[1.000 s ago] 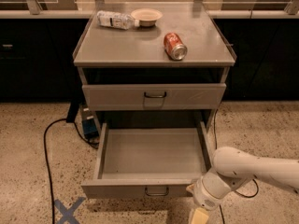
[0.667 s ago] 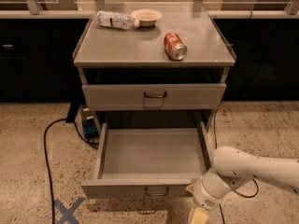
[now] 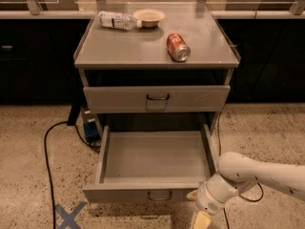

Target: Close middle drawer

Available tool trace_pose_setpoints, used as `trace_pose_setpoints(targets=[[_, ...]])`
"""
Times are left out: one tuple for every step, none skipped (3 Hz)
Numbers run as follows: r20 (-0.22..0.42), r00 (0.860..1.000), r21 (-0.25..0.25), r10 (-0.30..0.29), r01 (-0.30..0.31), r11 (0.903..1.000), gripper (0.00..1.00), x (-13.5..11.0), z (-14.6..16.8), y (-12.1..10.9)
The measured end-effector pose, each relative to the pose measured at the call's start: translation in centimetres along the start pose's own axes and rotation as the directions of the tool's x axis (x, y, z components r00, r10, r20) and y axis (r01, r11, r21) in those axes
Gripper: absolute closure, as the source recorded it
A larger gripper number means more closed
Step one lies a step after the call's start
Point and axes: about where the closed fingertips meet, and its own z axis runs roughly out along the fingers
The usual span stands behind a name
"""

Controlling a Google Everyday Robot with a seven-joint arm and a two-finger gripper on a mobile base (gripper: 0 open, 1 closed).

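Observation:
The middle drawer (image 3: 152, 193) is pulled far out of the grey cabinet (image 3: 157, 51). It is empty, and its small dark wire handle (image 3: 159, 195) is centred on its front. The top drawer (image 3: 157, 99) above it stands slightly out. The lowest drawer is hidden under the open one. My gripper (image 3: 199, 213) is at the bottom of the view, just in front of the middle drawer's right front corner and next to its front. My white arm (image 3: 257, 173) reaches in from the right.
A red soda can (image 3: 177, 47) lies on the cabinet top, with a plastic bottle (image 3: 117, 20) and a small bowl (image 3: 148, 17) at the back. A black cable (image 3: 47, 156) and a blue box (image 3: 89, 128) lie on the floor to the left. A blue tape X (image 3: 68, 215) marks the floor.

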Motion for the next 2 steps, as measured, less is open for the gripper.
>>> trace_pose_setpoints(targets=[[0.051, 0.999, -0.078, -0.017, 0.021, 0.9967, 0.0, -1.4, 2.5, -0.7], [0.084, 0.996, -0.132, -0.031, 0.042, 0.9904, 0.0, -2.5, 4.2, -1.0]])
